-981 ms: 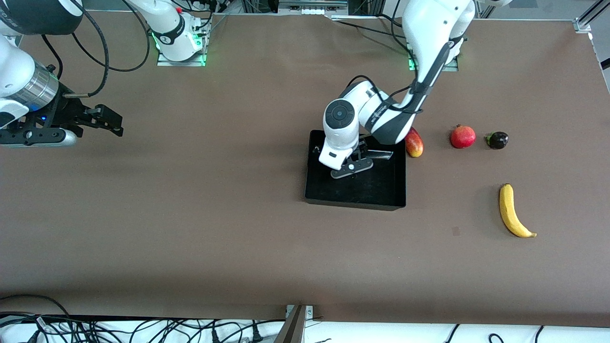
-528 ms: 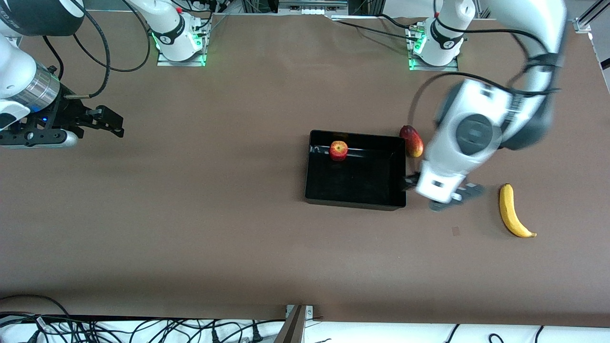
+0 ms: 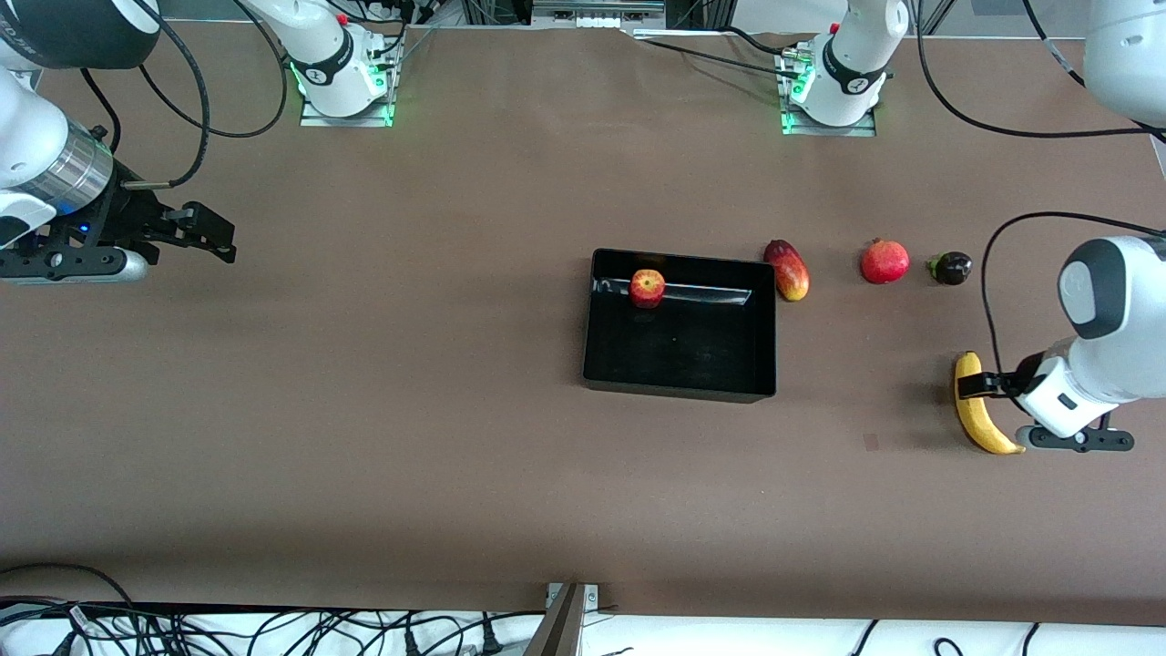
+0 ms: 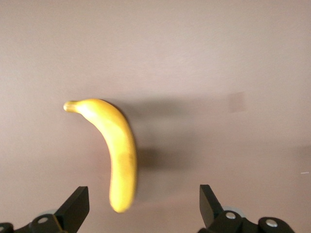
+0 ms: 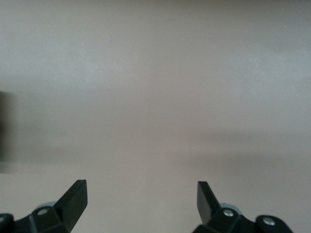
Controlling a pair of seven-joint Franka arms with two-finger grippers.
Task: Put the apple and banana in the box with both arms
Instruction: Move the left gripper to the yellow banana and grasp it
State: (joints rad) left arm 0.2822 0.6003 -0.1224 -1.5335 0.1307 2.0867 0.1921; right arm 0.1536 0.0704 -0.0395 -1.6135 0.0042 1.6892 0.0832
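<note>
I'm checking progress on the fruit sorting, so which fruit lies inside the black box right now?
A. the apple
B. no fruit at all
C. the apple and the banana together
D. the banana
A. Only the apple sits inside the box; the banana lies on the table toward the left arm's end, with the open left gripper over it.

The box looks like glossy black plastic, its inner wall just beside the apple catching a bright streak. The apple's skin is smooth with a faint sheen. The banana, well apart from the box, has smooth, matt yellow peel. The table is covered in a matt brown, paper-like sheet.
</note>
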